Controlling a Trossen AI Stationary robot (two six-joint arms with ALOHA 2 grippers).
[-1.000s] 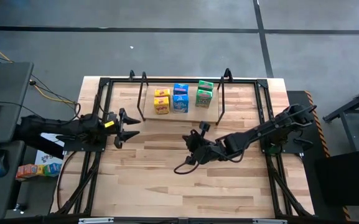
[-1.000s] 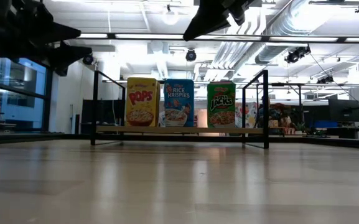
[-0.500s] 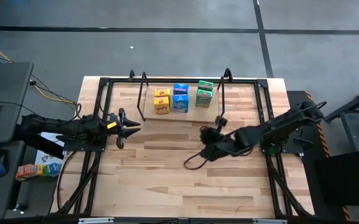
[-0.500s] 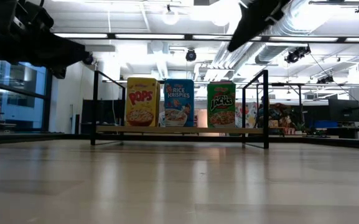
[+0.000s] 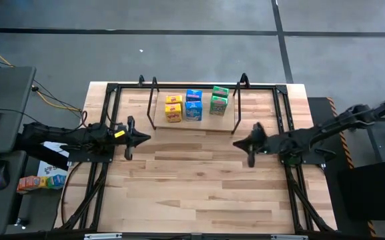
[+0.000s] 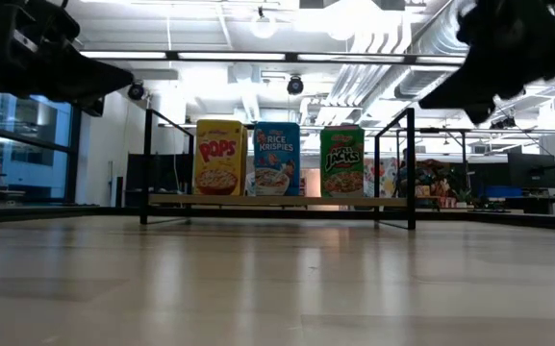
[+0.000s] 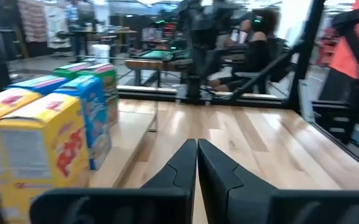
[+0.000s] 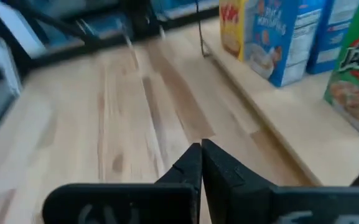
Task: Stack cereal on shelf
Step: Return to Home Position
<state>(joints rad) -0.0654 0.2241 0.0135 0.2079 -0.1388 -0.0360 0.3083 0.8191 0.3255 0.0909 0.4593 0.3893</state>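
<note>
- table (image 5: 199, 193): no cereal seen off the shelf; stacking judged complete.
- shelf (image 5: 236, 110): at far edge, between both arms.
- left gripper (image 5: 144, 138), right gripper (image 5: 239, 143): at opposite sides, clear of shelf, fingers pressed together, empty; judged parking.
- cereal (image 5: 193, 105): upright on shelf in colour pairs; rear row hidden in low view.

Light wooden plank tabletop (image 5: 199, 193) is sitting inside a black metal tube frame (image 5: 125, 85). Off its left edge, a grey side desk (image 5: 9, 87) is trailing a thin yellow cable (image 5: 52, 100). A dark computer mouse (image 5: 1, 179) is glowing. A person in dark clothes (image 7: 254, 43) is sitting beyond the table.
</note>
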